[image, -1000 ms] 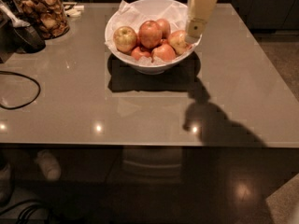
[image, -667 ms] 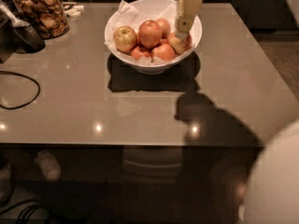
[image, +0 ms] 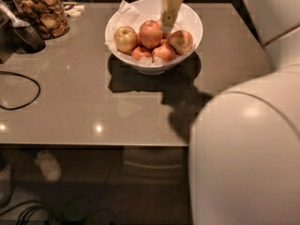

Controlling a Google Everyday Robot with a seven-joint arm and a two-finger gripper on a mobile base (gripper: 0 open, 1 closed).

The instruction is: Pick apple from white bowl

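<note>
The white bowl stands at the back middle of the grey table, lined with crinkled white paper and holding several apples. The large deep red apple lies in the middle of the pile, beside a yellow-green apple on its left and smaller red-orange apples to the right and in front. My gripper comes down from the top edge over the bowl. Its tip is just to the right of the red apple's top; I cannot tell whether it touches.
A glass jar of brown snacks stands at the back left, with a dark object and a spoon beside it. A black cable loops on the left. My white arm body fills the front right. The table's front edge is near.
The gripper has moved left across the bowl, from its right rim to beside the red apple. My white arm body now fills much more of the right side.
</note>
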